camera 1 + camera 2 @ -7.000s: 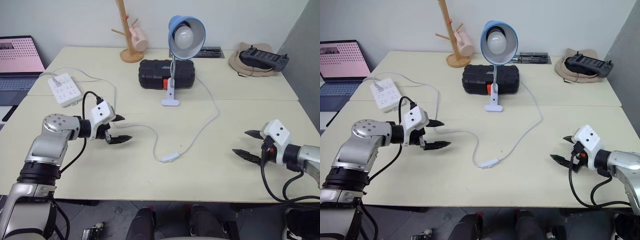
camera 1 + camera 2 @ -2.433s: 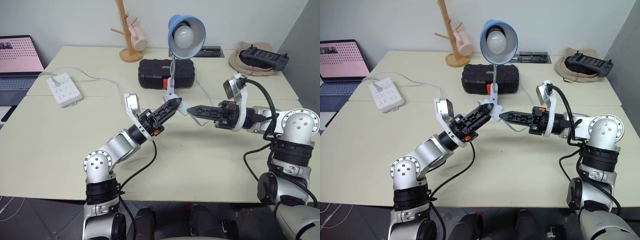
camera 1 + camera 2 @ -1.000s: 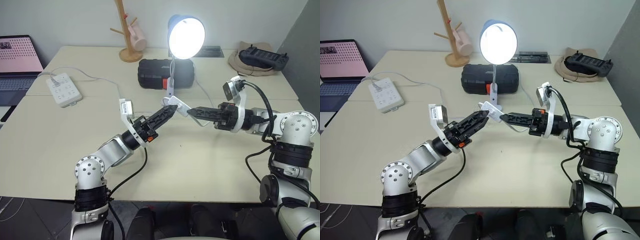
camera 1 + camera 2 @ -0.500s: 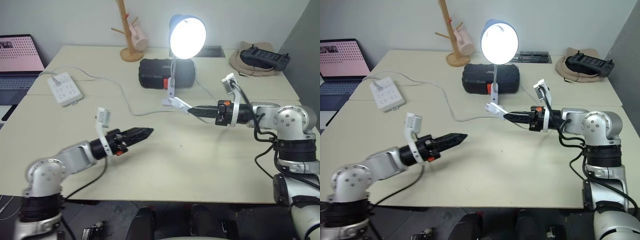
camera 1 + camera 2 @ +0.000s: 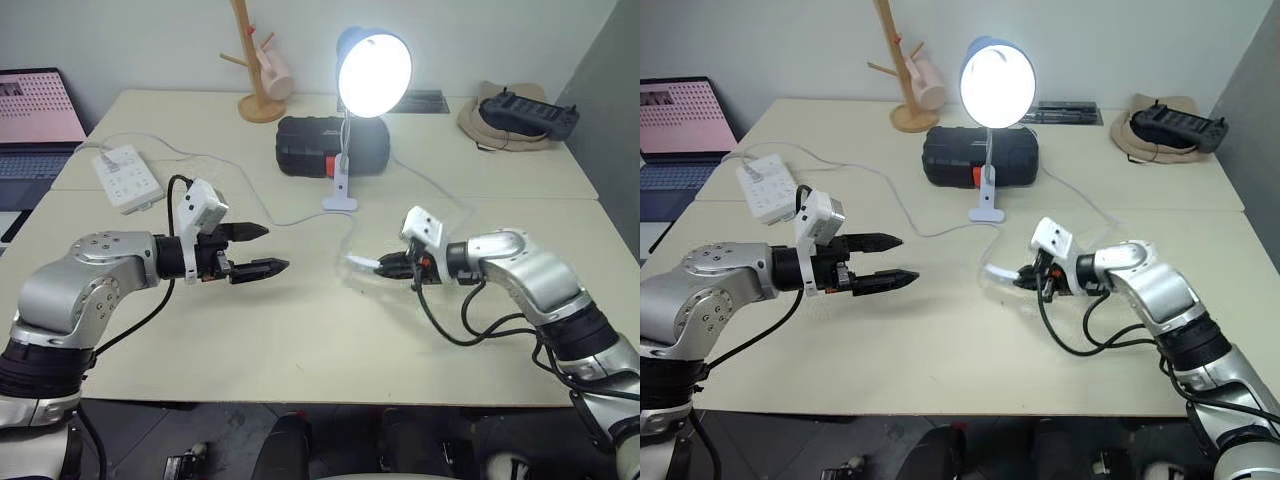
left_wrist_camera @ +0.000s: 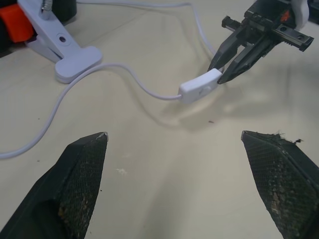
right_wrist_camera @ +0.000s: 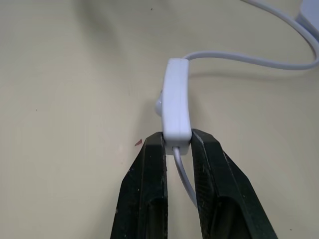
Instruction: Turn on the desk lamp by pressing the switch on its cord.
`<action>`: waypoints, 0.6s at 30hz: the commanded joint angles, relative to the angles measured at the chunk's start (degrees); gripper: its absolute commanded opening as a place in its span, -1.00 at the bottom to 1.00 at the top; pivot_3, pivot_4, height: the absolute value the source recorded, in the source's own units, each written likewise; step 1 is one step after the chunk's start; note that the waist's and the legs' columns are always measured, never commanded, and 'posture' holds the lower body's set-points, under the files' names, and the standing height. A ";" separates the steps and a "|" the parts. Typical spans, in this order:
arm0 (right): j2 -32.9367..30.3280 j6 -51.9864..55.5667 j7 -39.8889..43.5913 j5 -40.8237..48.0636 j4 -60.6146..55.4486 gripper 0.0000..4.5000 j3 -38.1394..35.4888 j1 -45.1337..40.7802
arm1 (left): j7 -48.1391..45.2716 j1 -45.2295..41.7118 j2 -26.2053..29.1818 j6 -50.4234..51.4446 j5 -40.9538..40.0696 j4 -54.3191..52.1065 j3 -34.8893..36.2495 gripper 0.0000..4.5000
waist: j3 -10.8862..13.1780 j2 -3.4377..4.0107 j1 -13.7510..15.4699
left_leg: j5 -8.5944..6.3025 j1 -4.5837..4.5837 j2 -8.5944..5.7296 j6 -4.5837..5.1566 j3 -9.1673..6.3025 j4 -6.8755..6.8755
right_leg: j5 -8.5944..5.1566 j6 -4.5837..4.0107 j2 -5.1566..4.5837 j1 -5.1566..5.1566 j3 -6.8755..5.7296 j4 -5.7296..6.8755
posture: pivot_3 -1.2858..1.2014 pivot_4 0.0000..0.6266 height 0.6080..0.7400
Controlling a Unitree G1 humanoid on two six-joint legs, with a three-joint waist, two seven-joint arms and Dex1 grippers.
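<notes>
Left tool (image 5: 262, 249) hangs at the left, fingers spread wide, aimed right. Right tool (image 5: 384, 264), low at the right, is pinched closed, aimed left.

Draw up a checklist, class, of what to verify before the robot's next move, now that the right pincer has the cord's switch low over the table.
1. Desk lamp lit: ok, bulb glows.
2. Right pincer shut on the switch: ok, gripping one end.
3. Left pincer clear of the cord: ok, open and apart from it.
4. Switch resting on the table: no, held above it.
5. Lamp's clip base upright: ok.
6. Power strip undisturbed: ok, flat on table.
</notes>
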 commanded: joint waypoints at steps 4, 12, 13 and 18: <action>1.08 -7.57 1.69 -7.63 2.33 -0.85 3.33 1.71 | -4.17 -3.66 -0.87 -4.50 6.02 2.79 -1.39 0.99 | 0.00 0.00 -0.08 | 0.00 0.02 0.00 0.00 -0.01 0.00 | 0.00 0.00 0.02 0.00 0.02 0.03 | 0.03 -0.52 1.00; 1.66 -7.53 3.31 -8.09 3.41 0.00 0.53 2.33 | -6.34 -4.44 -1.90 -6.29 9.46 4.58 -1.22 1.00 | 0.00 -0.01 -0.06 | 0.00 0.03 0.01 0.00 -0.16 0.03 | 0.00 0.00 0.02 0.02 0.00 0.10 | 0.03 -0.52 1.00; 1.62 -7.45 3.41 -7.99 3.29 0.10 0.18 2.41 | -6.51 -4.54 -2.03 -6.39 9.76 4.75 -1.12 1.00 | 0.00 -0.01 -0.05 | 0.00 0.03 0.00 0.01 -0.17 0.04 | 0.00 0.00 0.01 0.02 0.00 0.10 | 0.03 -0.52 1.00; -0.14 -4.21 5.85 -4.64 -0.80 0.65 -3.29 3.89 | -7.73 -5.37 -2.25 -7.13 11.31 6.08 -1.20 1.00 | 0.00 0.00 -0.04 | 0.00 0.02 0.00 0.01 -0.20 0.04 | 0.00 0.00 0.00 0.02 -0.02 0.10 | 0.03 -0.52 1.00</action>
